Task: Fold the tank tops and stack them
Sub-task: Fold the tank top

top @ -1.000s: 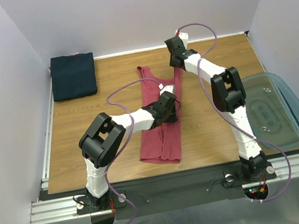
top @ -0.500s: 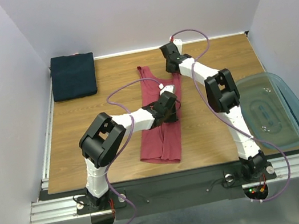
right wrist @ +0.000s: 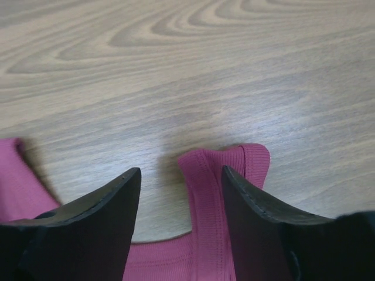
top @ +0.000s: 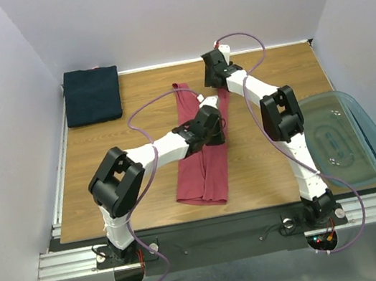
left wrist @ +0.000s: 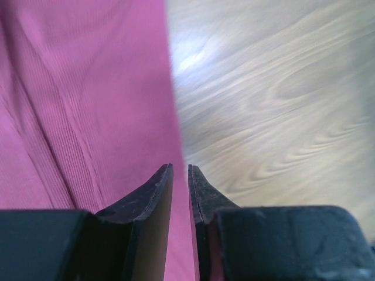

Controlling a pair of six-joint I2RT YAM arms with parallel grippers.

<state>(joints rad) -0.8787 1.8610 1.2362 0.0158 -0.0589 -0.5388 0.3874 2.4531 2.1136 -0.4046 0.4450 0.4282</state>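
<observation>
Left wrist: left hand (left wrist: 179, 167) hovers over ribbed rose-red tank top (left wrist: 88, 105) edge. Right wrist: right hand (right wrist: 180, 169) apart, astride its hemmed strap (right wrist: 234, 157). Overhead only: navy tank top (top: 92, 95), flat rectangle

Wooden table (top: 93, 153): rose-red tank top (top: 205, 174), long narrow strip, centre; dark navy tank top (top: 92, 95), flat rectangle, far-left corner; translucent blue-green tub (top: 364, 146), right edge.
</observation>
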